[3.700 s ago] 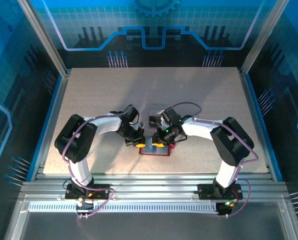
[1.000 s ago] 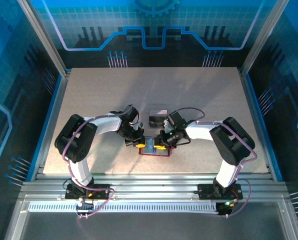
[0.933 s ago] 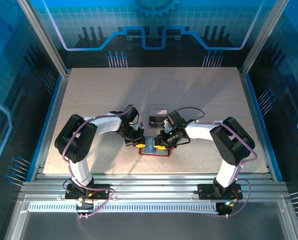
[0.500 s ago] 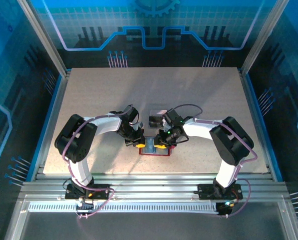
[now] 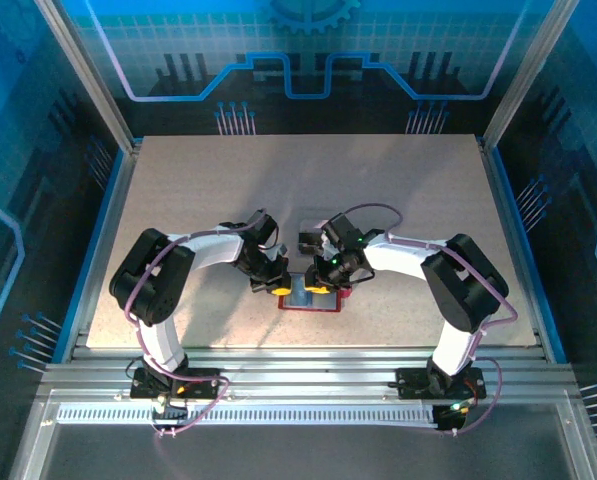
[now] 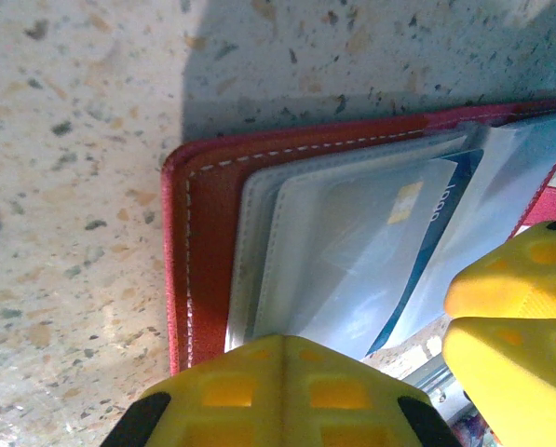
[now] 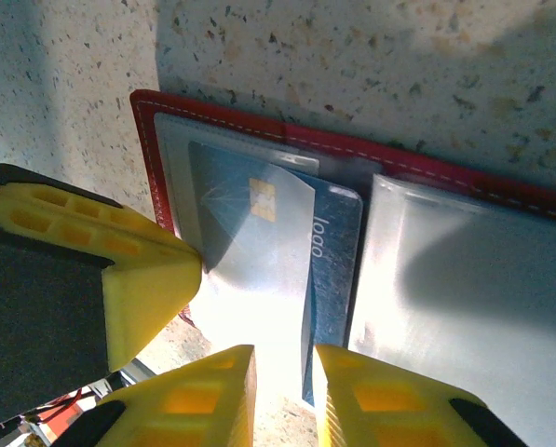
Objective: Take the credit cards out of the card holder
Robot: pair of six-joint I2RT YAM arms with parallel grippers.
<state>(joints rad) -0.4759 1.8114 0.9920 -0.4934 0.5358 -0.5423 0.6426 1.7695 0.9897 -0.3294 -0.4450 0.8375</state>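
Top external view: your two arms bend inward and meet over the red card holder point(image 5: 309, 306), which lies open on the table point(image 5: 178, 200) near the middle of its near edge, largely hidden beneath them. Your left gripper point(image 5: 278, 289) is closed, its tip at the holder's left page. Your right gripper point(image 7: 282, 361) straddles a clear sleeve point(image 7: 250, 251) and the blue card point(image 7: 335, 270), jaws narrowly parted; whether they pinch it cannot be told.

Two white arms point(image 5: 213, 247) with black joints, purple cables point(image 5: 370, 209) — yellow ribbed gripper fingers point(image 7: 189, 400)
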